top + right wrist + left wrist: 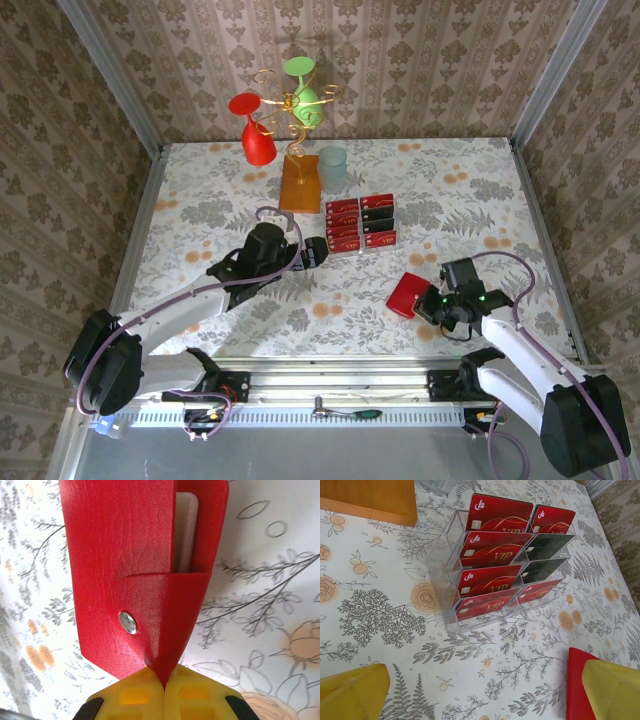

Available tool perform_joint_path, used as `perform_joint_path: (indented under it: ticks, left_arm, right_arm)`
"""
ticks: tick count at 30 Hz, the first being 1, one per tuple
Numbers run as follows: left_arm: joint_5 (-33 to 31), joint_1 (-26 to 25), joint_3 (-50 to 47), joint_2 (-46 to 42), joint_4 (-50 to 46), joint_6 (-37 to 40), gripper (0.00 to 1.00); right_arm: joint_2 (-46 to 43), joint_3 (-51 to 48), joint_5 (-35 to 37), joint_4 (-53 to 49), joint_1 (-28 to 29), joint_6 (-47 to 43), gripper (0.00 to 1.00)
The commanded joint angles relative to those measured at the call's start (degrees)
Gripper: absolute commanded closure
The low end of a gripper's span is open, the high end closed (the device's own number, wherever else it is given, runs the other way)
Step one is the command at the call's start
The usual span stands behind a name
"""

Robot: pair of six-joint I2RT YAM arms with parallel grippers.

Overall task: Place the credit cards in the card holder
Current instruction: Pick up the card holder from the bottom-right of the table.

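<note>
Yellow fingertips (195, 696) of the right gripper (164, 686) are clamped on the flap of the flat glossy red leather card holder (125, 555), which lies on the floral table (270, 580). Farther off, the left gripper (313, 252) hangs spread wide just before the clear plastic tray (445, 585) holding thin red and dark credit cards (495, 550). Best to lift the flap enough to gape the pale pocket (186, 535), then pinch one card's top edge.

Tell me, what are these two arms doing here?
The right tool is pinched shut on a flap of the red card holder. The left tool hangs open, facing the clear tray where the credit cards stand in their slots. No card is picked up yet.
</note>
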Motion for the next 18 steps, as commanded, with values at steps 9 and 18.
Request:
perform_joint_path:
  ticks: [9, 18]
  left_arm:
    - [3.5, 1.5, -1.9, -1.7, 2.9, -5.8, 0.00]
    - [9.1, 4.6, -5.1, -4.6, 12.7, -11.9, 0.00]
  right_arm:
    - [5.2, 14.2, -13.5, 9.1, 7.6, 0.7, 1.00]
    - [20.1, 30.2, -13.0, 12.6, 19.4, -1.3, 1.00]
